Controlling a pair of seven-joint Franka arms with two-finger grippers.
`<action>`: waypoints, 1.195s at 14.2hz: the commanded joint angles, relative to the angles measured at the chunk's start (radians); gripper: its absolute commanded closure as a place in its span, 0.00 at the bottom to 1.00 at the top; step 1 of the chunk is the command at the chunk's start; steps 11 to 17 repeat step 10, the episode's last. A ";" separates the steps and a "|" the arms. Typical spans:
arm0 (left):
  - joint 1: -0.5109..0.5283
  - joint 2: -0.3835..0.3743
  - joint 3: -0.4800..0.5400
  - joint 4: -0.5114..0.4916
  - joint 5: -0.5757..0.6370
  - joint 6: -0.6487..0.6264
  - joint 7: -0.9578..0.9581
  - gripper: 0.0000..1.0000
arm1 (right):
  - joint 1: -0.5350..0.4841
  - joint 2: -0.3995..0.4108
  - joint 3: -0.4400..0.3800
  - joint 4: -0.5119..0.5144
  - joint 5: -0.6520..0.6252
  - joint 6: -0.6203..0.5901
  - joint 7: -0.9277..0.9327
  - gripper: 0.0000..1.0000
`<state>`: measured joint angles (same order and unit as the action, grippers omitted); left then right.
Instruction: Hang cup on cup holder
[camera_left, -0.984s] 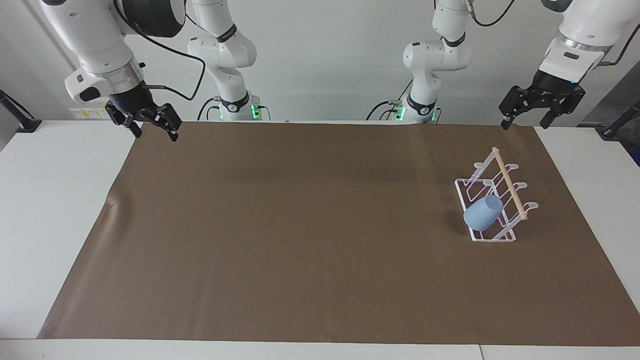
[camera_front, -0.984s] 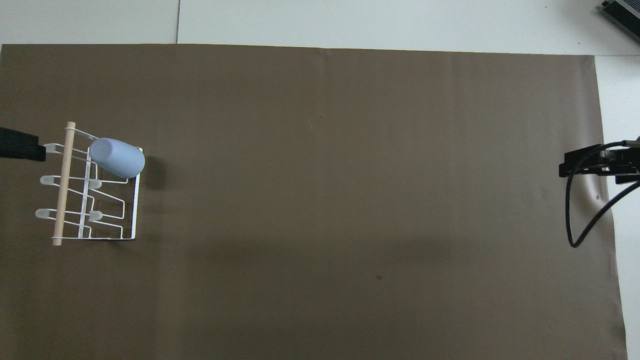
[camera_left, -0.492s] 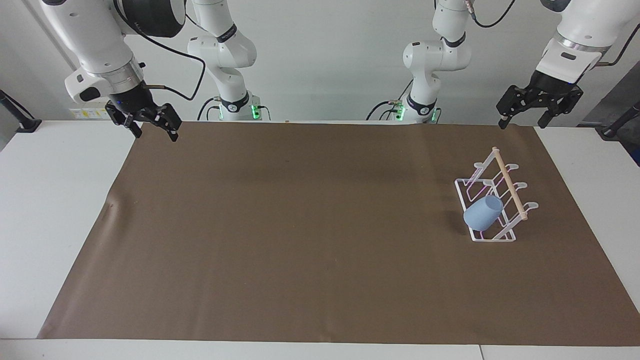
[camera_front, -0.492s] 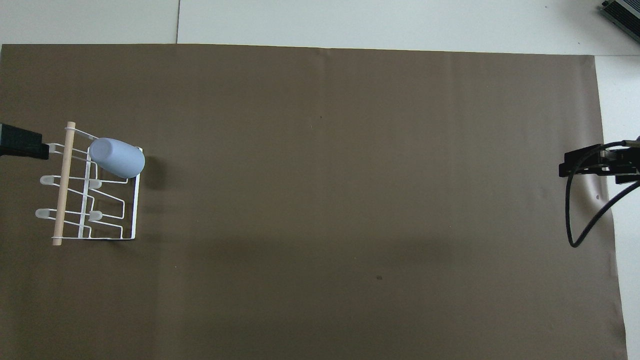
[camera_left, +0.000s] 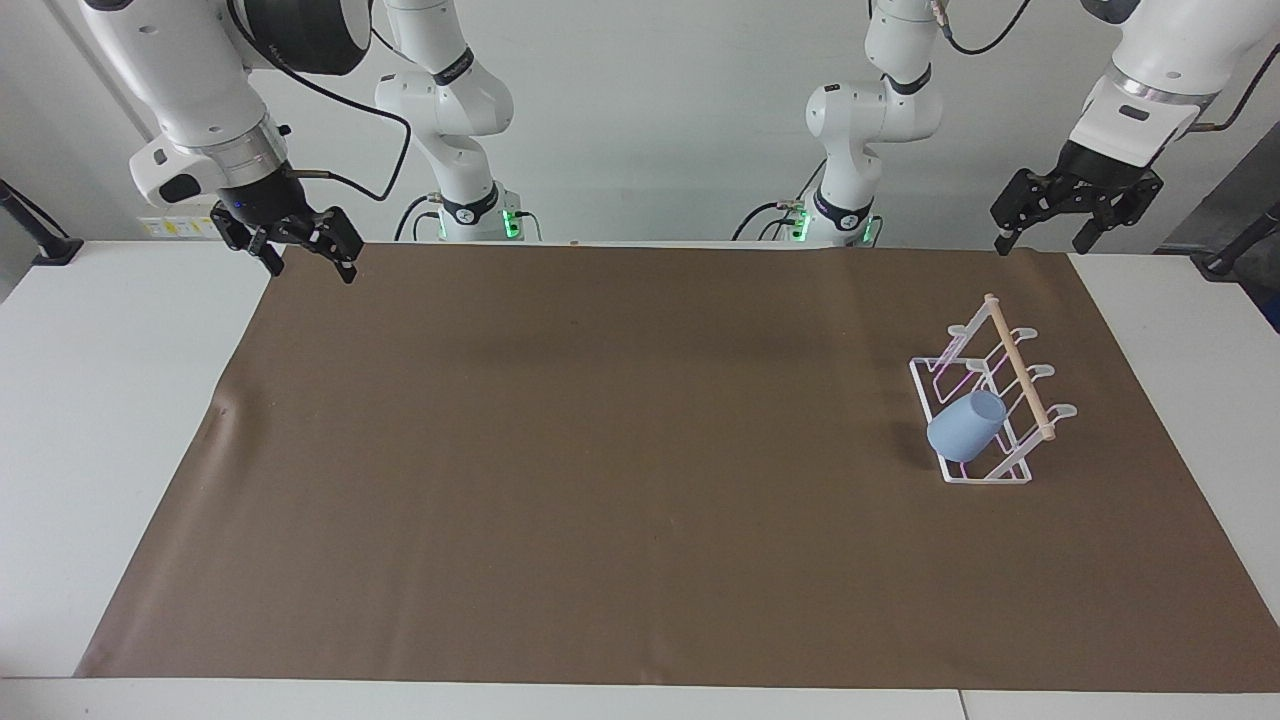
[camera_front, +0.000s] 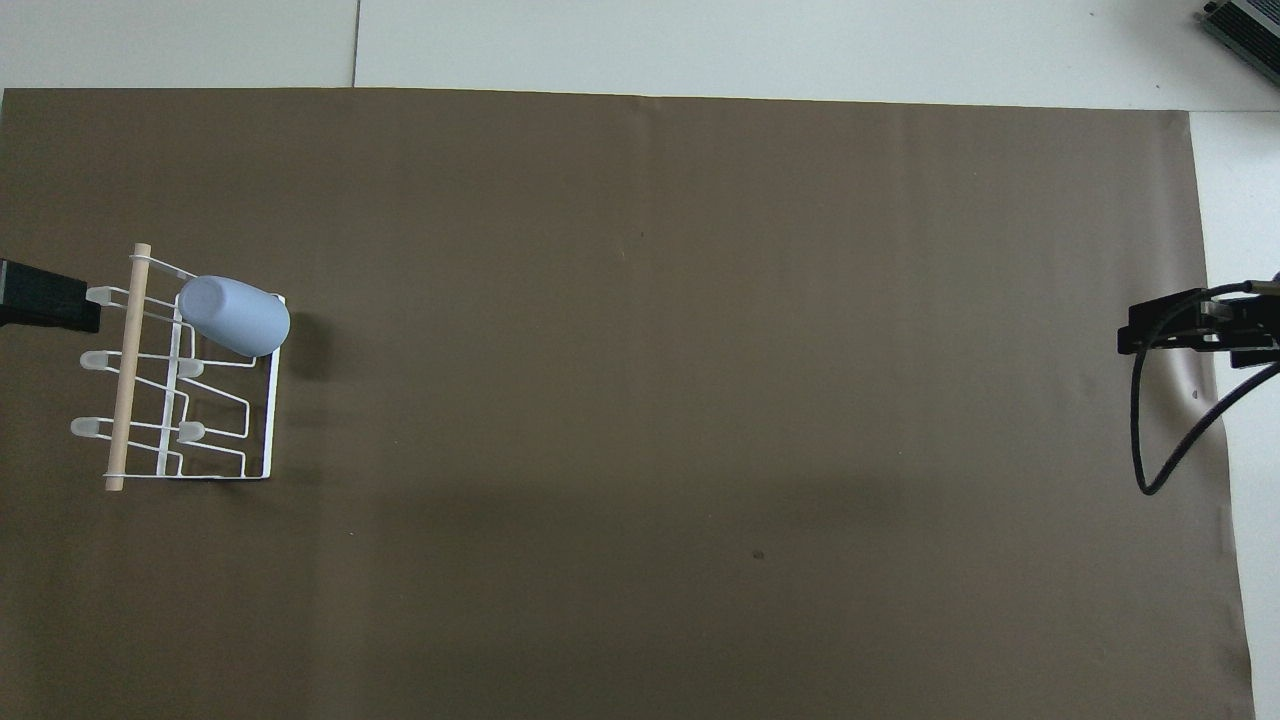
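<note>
The light blue cup (camera_left: 965, 425) (camera_front: 235, 316) hangs tilted, mouth over a slanted prong of the white cup holder (camera_left: 1000, 472) (camera_front: 125, 400), at the holder's end farthest from the robots. The holder stands on the brown mat toward the left arm's end of the table, a wooden dowel along its top. My left gripper (camera_left: 1040, 232) is open and empty, raised in the air over the mat's edge by the robots, apart from the holder. My right gripper (camera_left: 308, 262) is open and empty, up over the mat's corner at the right arm's end.
A brown mat (camera_left: 620, 460) covers most of the white table (camera_left: 100, 400). A black cable (camera_front: 1165, 440) loops down from the right arm's wrist. The mat's edge at the right arm's end is slightly wrinkled.
The left gripper has barely moved. The cup, the holder and the right arm have not moved.
</note>
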<state>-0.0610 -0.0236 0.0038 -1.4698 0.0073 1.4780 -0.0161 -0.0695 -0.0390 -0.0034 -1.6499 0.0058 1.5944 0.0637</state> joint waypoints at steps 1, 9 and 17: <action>-0.010 -0.024 0.007 -0.023 -0.013 -0.001 0.018 0.00 | -0.003 -0.007 0.006 -0.008 -0.009 -0.007 0.015 0.00; -0.005 -0.025 0.007 -0.024 -0.017 -0.015 0.097 0.00 | -0.003 -0.007 0.006 -0.008 -0.009 -0.007 0.015 0.00; -0.005 -0.025 0.008 -0.024 -0.017 -0.018 0.099 0.00 | -0.003 -0.007 0.006 -0.008 -0.009 -0.007 0.015 0.00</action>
